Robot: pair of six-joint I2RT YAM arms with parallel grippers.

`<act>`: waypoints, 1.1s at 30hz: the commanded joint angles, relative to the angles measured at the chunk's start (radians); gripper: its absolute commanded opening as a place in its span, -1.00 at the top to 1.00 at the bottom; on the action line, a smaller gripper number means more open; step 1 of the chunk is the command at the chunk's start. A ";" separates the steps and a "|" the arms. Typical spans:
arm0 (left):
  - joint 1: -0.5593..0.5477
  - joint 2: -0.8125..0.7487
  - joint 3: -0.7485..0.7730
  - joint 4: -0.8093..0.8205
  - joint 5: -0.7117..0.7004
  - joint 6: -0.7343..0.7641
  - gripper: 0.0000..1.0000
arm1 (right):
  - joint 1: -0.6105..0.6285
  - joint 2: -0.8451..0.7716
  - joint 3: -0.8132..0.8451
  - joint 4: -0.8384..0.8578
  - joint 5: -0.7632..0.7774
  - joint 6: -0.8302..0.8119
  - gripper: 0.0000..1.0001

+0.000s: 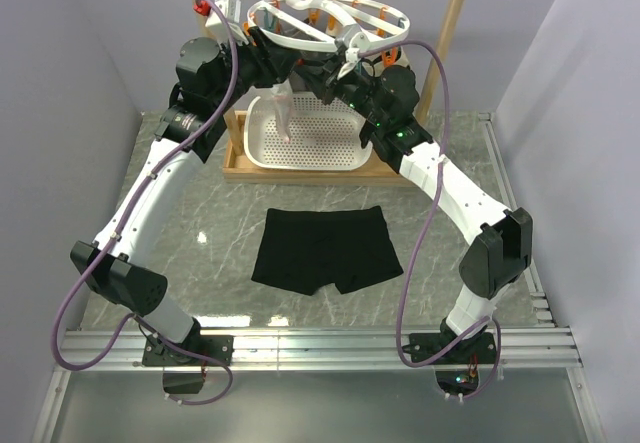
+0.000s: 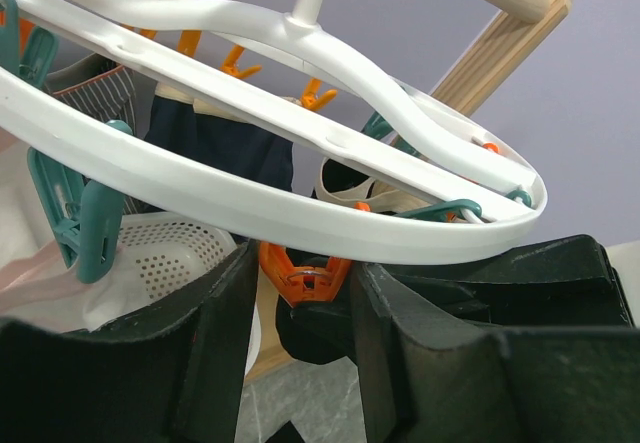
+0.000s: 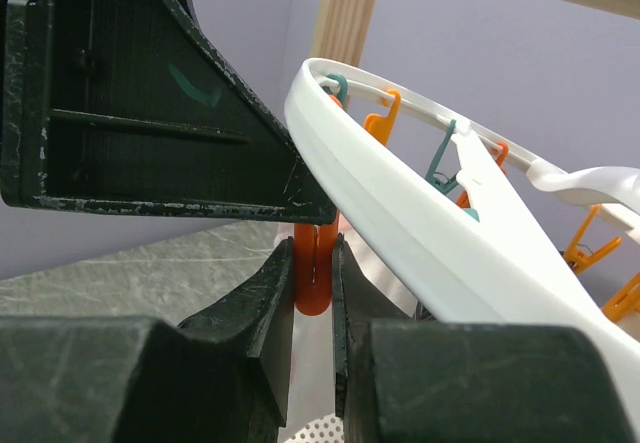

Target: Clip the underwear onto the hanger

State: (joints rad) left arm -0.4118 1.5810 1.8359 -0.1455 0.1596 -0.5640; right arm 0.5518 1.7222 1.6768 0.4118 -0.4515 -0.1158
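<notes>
The black underwear [image 1: 327,249] lies flat on the table, apart from both arms. The round white hanger [image 1: 330,23] hangs from the wooden frame, and both grippers are raised to its near rim. My left gripper [image 1: 294,60] [image 2: 300,283] has an orange clip [image 2: 305,273] under the ring [image 2: 300,198] between its jaws. The clip's handles are spread and touch both fingers. In the right wrist view my right gripper [image 1: 340,69] [image 3: 313,253] is shut on the same orange clip [image 3: 312,293] below the rim [image 3: 420,223], with its handles still spread.
A pale garment [image 1: 285,103] dangles from the hanger over the white perforated basket [image 1: 300,143]. The wooden frame rack [image 1: 455,33] surrounds both. Teal clips [image 2: 85,233] and further orange ones hang along the ring. Grey walls close in left and right.
</notes>
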 commanded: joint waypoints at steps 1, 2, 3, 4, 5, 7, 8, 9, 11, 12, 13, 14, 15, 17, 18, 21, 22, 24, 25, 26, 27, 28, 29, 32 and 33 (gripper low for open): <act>0.002 -0.027 0.005 0.075 -0.023 -0.016 0.07 | 0.000 -0.035 -0.014 0.010 -0.012 0.015 1.00; 0.001 -0.027 0.005 0.076 -0.023 -0.019 0.07 | -0.001 -0.035 -0.014 0.012 -0.012 0.015 1.00; 0.001 -0.027 0.003 0.078 -0.029 -0.023 0.06 | 0.000 -0.036 -0.014 0.013 -0.012 0.015 1.00; 0.001 -0.029 0.002 0.083 -0.029 -0.025 0.06 | 0.000 -0.036 -0.014 0.013 -0.012 0.016 1.00; 0.002 -0.030 0.000 0.087 -0.031 -0.034 0.05 | 0.000 -0.036 -0.015 0.015 -0.012 0.018 1.00; 0.005 -0.029 -0.003 0.098 -0.026 -0.042 0.05 | 0.002 -0.038 -0.017 0.013 -0.012 0.016 1.00; 0.004 -0.029 -0.003 0.103 -0.025 -0.051 0.05 | 0.002 -0.038 -0.019 0.015 -0.012 0.016 1.00; 0.004 -0.027 -0.003 0.104 -0.023 -0.054 0.04 | 0.003 -0.036 -0.023 0.015 -0.012 0.016 1.00; 0.005 -0.024 0.002 0.106 -0.022 -0.059 0.01 | 0.002 -0.038 -0.023 0.013 -0.013 0.016 1.00; 0.007 -0.021 0.005 0.106 -0.020 -0.060 0.00 | 0.003 -0.038 -0.026 0.016 -0.013 0.018 1.00; 0.007 -0.019 0.005 0.107 -0.020 -0.063 -0.01 | 0.003 -0.038 -0.028 0.016 -0.013 0.016 1.00; 0.008 -0.019 0.005 0.110 -0.019 -0.068 -0.01 | 0.003 -0.038 -0.029 0.016 -0.013 0.016 1.00; 0.011 -0.021 0.005 0.110 -0.022 -0.071 -0.01 | 0.003 -0.039 -0.032 0.018 -0.013 0.018 1.00; 0.016 -0.024 -0.001 0.119 -0.022 -0.080 -0.02 | 0.003 -0.041 -0.037 0.022 -0.012 0.021 1.00; 0.016 -0.024 -0.004 0.126 -0.022 -0.082 -0.02 | 0.003 -0.042 -0.046 0.027 -0.010 0.022 1.00; 0.018 -0.030 -0.024 0.139 -0.017 -0.082 0.01 | 0.005 -0.044 -0.055 0.032 -0.013 0.024 1.00; 0.018 -0.032 -0.029 0.170 -0.015 -0.080 0.01 | 0.004 -0.044 -0.055 0.032 -0.015 0.025 1.00; 0.018 -0.032 -0.032 0.178 -0.012 -0.079 0.03 | 0.005 -0.044 -0.054 0.032 -0.018 0.025 1.00; 0.018 -0.030 -0.033 0.181 -0.011 -0.077 0.07 | 0.007 -0.044 -0.054 0.032 -0.018 0.027 1.00; 0.018 -0.032 -0.038 0.187 -0.006 -0.076 0.12 | 0.007 -0.042 -0.052 0.032 -0.021 0.027 1.00; 0.018 -0.030 -0.040 0.201 0.001 -0.074 0.19 | 0.008 -0.042 -0.051 0.030 -0.023 0.028 1.00; 0.018 -0.029 -0.040 0.205 0.009 -0.071 0.41 | 0.007 -0.042 -0.052 0.030 -0.026 0.027 1.00; 0.018 -0.027 -0.037 0.205 0.014 -0.070 0.54 | 0.010 -0.044 -0.054 0.030 -0.027 0.025 1.00; 0.018 -0.021 -0.032 0.195 0.017 -0.063 0.99 | 0.011 -0.047 -0.054 0.013 -0.027 0.025 0.81; 0.018 -0.022 -0.033 0.193 0.017 -0.059 1.00 | 0.010 -0.055 -0.057 0.006 -0.026 0.024 0.53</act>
State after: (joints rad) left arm -0.4065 1.5810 1.7885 -0.0669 0.1947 -0.6048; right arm 0.5514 1.7134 1.6341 0.4465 -0.4297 -0.0956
